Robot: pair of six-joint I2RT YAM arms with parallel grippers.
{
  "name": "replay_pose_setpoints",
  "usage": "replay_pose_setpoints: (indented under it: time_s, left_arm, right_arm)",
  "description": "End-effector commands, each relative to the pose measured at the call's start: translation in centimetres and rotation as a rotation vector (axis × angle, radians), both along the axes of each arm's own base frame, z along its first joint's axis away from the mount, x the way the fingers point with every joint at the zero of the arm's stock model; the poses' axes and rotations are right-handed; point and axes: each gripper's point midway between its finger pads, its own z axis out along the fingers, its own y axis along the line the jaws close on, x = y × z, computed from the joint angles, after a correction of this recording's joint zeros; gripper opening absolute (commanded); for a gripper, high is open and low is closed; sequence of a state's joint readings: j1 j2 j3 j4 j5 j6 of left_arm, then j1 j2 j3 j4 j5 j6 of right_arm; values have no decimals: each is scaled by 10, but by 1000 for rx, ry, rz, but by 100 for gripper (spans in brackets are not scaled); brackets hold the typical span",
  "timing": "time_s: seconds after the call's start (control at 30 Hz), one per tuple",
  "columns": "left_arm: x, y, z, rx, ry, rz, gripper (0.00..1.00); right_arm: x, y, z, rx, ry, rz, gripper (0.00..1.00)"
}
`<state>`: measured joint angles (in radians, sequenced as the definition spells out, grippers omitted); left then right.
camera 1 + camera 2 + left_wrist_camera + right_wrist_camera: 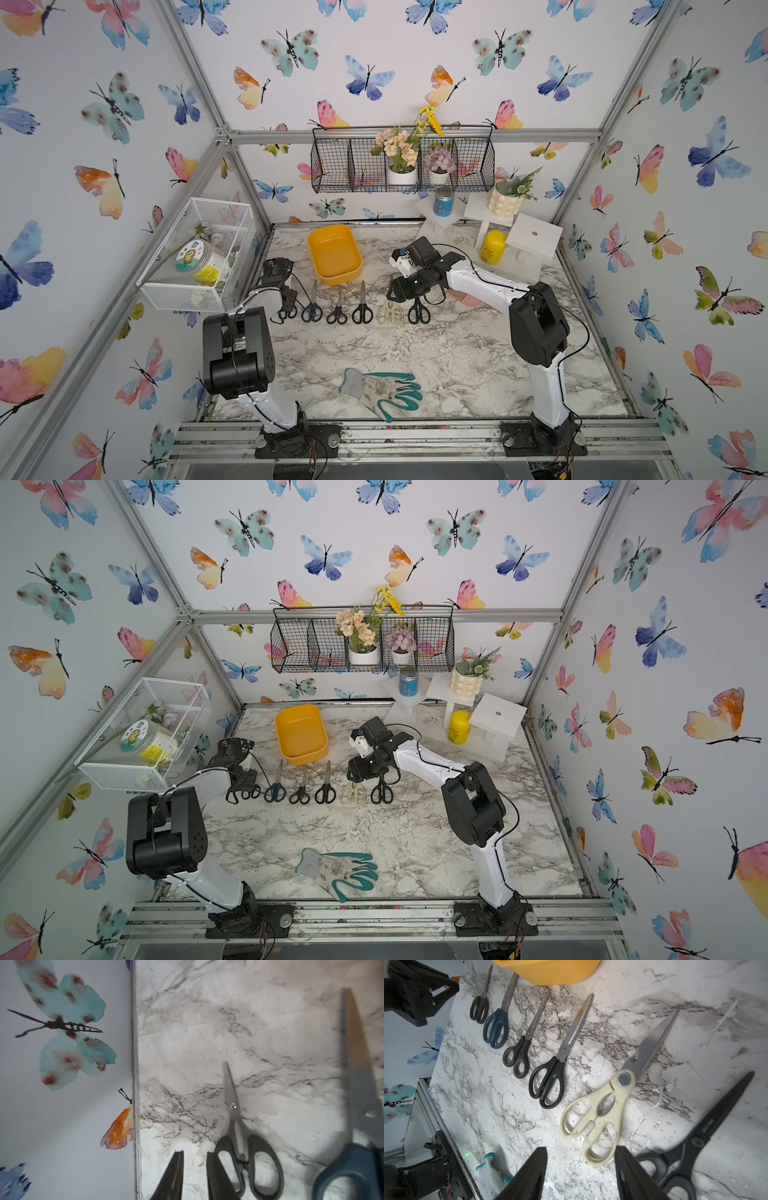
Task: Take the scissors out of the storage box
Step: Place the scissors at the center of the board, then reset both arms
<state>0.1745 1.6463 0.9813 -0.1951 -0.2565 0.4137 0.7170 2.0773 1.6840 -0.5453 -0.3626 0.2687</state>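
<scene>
Lying in a neat row across the middle of the desk, six pairs of scissors rest flat with handles toward the near edge and blades toward the far edge. They lie just in front of the yellow storage box, which sits near the far edge, left of centre, and looks empty in both top views. The left gripper hangs over the row's left end and the right gripper over its right end.

From the left wrist, that pincer's jaws stand a little apart with only bare marble between them. The small black pair is just beside one finger and the blue-handled pair lies further along.

From the right wrist, the jaws stand wide apart and hold nothing, poised above the handle loops of the cream shears. An all-black pair lies alongside, and the box's wall shows beyond the blade tips.

Judged from this, the job looks not yet done. Each pair should prove light, the shears somewhat heavier, and all of them stiff, with slick steel blades lying flush on the desk. The thicker plastic handles, or the neck at the pivot, seem the place to take hold, jaws set across the pair
</scene>
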Motion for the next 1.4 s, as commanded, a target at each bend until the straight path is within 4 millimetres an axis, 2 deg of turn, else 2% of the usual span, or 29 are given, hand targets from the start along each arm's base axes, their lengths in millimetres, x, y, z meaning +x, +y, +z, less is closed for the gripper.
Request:
replay_pose_setpoints:
  time_s: [0.0,0.03,0.07,0.1,0.23,0.43,0.6,0.77,0.83,0.93,1.1,1.2,1.37]
  left_arm:
    - [9,-31,38,-171,-142,-35,37]
    - [10,-40,45,-208,-175,-44,57]
    - [10,-50,52,-247,-205,-60,100]
    - [11,-60,59,-275,-230,-75,99]
    - [11,-97,77,-330,-281,-152,99]
    - [9,-159,99,-466,-363,-263,99]
    - [10,-205,111,-592,-466,-324,98]
    - [9,-235,99,-603,-475,-367,99]
    - [10,-238,93,-607,-474,-369,99]
    - [10,-231,85,-560,-487,-362,99]
    - [10,-206,75,-458,-531,-315,99]
    - [7,-193,70,-465,-554,-292,99]
    - [-2,-172,67,-480,-599,-242,99]
  right_arm:
    - [11,-2,19,-12,-78,-19,68]
    - [14,-4,23,-15,-99,-25,79]
    - [16,-5,28,-16,-122,-31,96]
    - [18,-6,31,-16,-143,-37,99]
    - [30,-21,46,-58,-236,-89,99]
    - [54,-67,63,-65,-332,-211,99]
    - [77,-135,64,-112,-373,-376,99]
    - [88,-210,70,-68,-480,-531,99]
    - [89,-239,73,-40,-523,-582,99]
    - [91,-278,73,-63,-621,-632,100]
    - [99,-361,38,-105,-549,-885,100]
    - [92,-382,25,-195,-610,-925,100]
    - [82,-399,8,-255,-653,-970,100]
